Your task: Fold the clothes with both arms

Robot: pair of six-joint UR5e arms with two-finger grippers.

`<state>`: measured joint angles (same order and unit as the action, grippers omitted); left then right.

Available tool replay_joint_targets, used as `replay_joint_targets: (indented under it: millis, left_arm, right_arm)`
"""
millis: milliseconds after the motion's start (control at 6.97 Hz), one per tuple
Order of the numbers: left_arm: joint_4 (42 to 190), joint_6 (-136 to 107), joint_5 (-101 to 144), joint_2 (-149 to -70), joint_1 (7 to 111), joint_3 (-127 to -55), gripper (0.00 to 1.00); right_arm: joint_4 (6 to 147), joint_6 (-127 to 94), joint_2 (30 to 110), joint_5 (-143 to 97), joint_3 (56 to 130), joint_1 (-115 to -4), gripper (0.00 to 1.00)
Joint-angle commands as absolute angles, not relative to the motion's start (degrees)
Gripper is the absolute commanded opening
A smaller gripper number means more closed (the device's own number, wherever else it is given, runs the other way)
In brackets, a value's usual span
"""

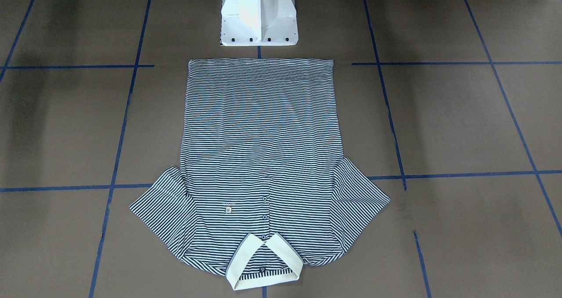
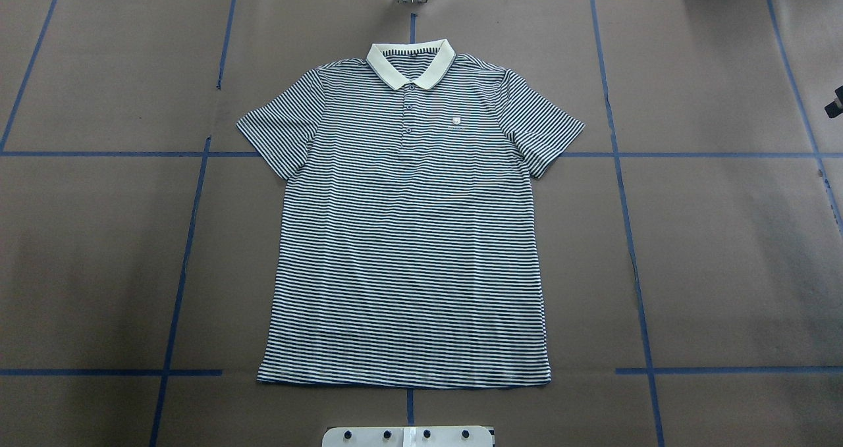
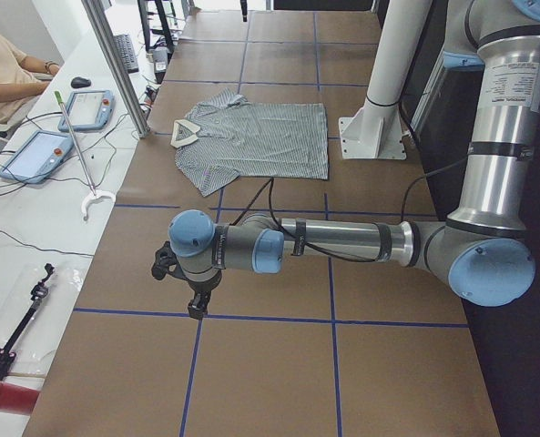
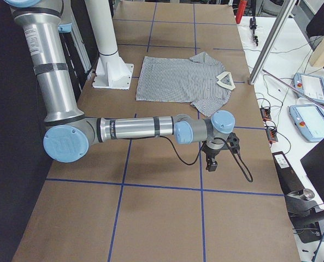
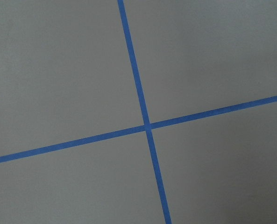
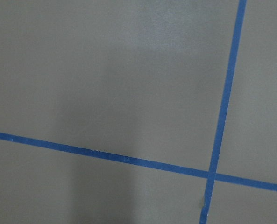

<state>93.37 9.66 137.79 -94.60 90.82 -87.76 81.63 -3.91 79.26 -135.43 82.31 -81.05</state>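
The striped polo shirt (image 1: 263,149) (image 2: 408,236) lies flat and face up on the brown table, sleeves spread. Its cream collar (image 2: 411,62) points away from the robot base and its hem is near the base. In the side views the shirt (image 3: 260,137) (image 4: 178,79) sits mid-table. My left arm stretches low over the table well clear of the shirt, left gripper (image 3: 197,305) pointing down. My right arm does likewise at the other end, right gripper (image 4: 211,164) pointing down. I cannot tell whether either is open or shut. Both wrist views show only bare table and blue tape.
The white pedestal base (image 1: 259,21) (image 2: 408,436) stands just behind the shirt's hem. Blue tape lines (image 2: 191,236) grid the brown table. A seated person (image 3: 1,73) and handheld control pendants (image 3: 37,155) (image 4: 309,87) are on side benches, with cables and tools.
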Motion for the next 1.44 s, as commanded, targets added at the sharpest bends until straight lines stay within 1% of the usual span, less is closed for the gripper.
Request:
replay_joint_targets:
  millis: [0, 144, 287, 431, 574, 861, 1148, 1292]
  left_arm:
    - [94.48, 9.93, 138.08, -94.83, 90.62, -88.07, 1.0]
    - [98.75, 9.93, 138.08, -94.57, 90.44, -87.72, 1.0]
    - [103.84, 9.84, 138.08, -94.57, 87.74, -87.63, 1.0]
    - [107.02, 9.32, 137.82, -94.57, 86.5, -86.93, 1.0]
    - [107.49, 8.88, 137.9, -95.27, 86.14, -85.53, 1.0]
    - [108.98, 8.88, 138.08, -95.27, 86.13, -85.26, 1.0]
    - [108.98, 8.88, 139.73, -95.19, 86.13, -85.34, 1.0]
    - [109.07, 8.88, 141.23, -95.01, 86.13, -85.34, 1.0]
  right_arm:
    - [74.01, -9.7, 79.81, -136.14, 81.91, -75.71, 1.0]
    - [69.13, -17.06, 78.06, -136.14, 83.05, -68.54, 1.0]
    - [63.17, -29.32, 74.91, -135.88, 82.71, -62.64, 1.0]
    - [59.54, -43.45, 70.18, -134.75, 81.83, -57.97, 1.0]
    - [58.98, -53.6, 66.66, -132.56, 81.83, -54.96, 1.0]
    - [59.06, -57.22, 64.26, -128.34, 78.68, -54.14, 0.99]
    - [59.06, -57.31, 59.52, -126.12, 72.1, -54.14, 0.99]
    - [58.98, -57.3, 59.42, -123.43, 71.37, -54.05, 0.97]
